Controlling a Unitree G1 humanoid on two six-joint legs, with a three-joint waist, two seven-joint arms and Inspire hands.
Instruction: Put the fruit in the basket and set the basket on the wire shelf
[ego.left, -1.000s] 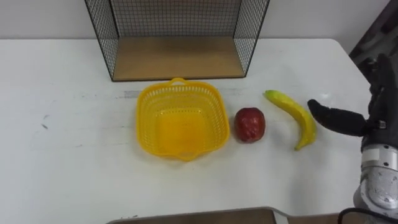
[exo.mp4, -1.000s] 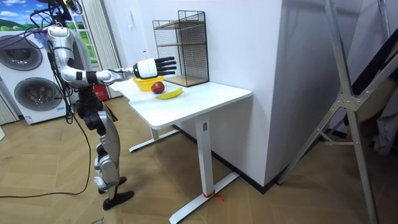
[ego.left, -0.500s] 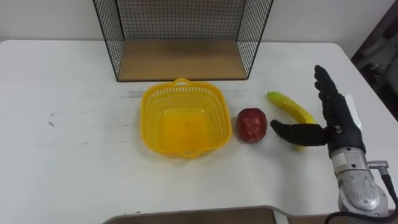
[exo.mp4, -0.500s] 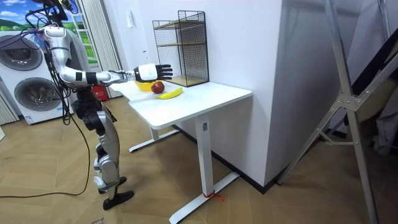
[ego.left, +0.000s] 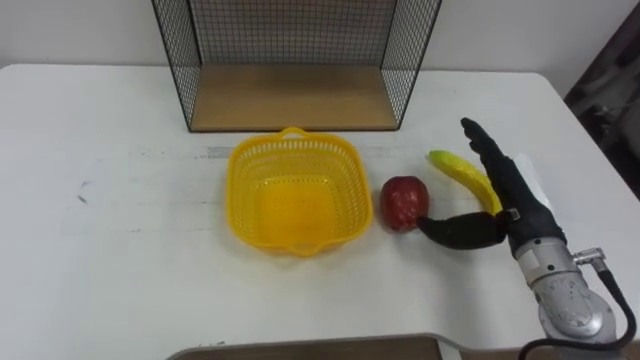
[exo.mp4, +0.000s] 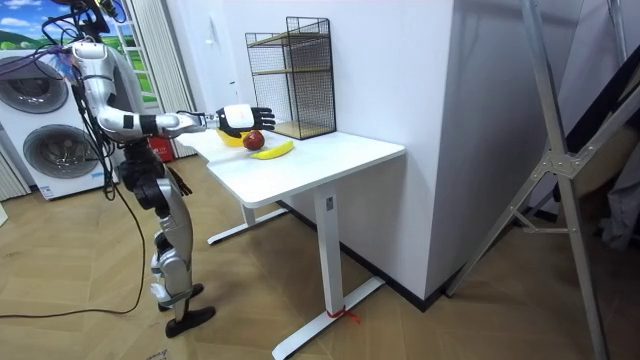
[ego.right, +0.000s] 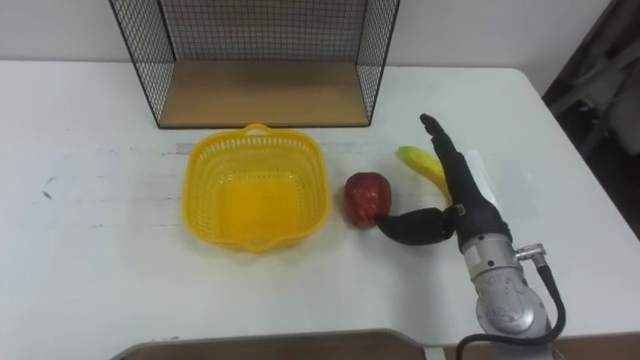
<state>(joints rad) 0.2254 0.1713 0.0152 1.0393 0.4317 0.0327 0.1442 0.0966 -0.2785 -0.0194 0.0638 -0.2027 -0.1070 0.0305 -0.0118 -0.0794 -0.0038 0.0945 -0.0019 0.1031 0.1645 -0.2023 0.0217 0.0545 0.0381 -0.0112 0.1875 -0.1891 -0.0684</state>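
A yellow plastic basket (ego.left: 292, 192) (ego.right: 254, 188) sits empty on the white table (ego.left: 110, 250), just in front of the black wire shelf (ego.left: 296, 60) with its wooden floor. A red apple (ego.left: 403, 201) (ego.right: 367, 196) lies right of the basket, and a yellow banana (ego.left: 463, 172) (ego.right: 421, 166) lies right of the apple. My right hand (ego.left: 497, 202) (ego.right: 455, 202) is open, fingers straight above the banana, covering its near end. Its thumb reaches toward the apple's lower right side, close to it. In the room view the hand (exo.mp4: 241, 116) hovers over the fruit (exo.mp4: 254, 140).
The table's right edge (ego.left: 575, 120) is close beside my right arm. In the room view I stand at the table's long front side, with washing machines (exo.mp4: 50, 140) behind me. Bare tabletop spreads left of the basket.
My right hand has swung left from the table's right side over the banana, its thumb now near the apple. The fruit and basket have not moved.
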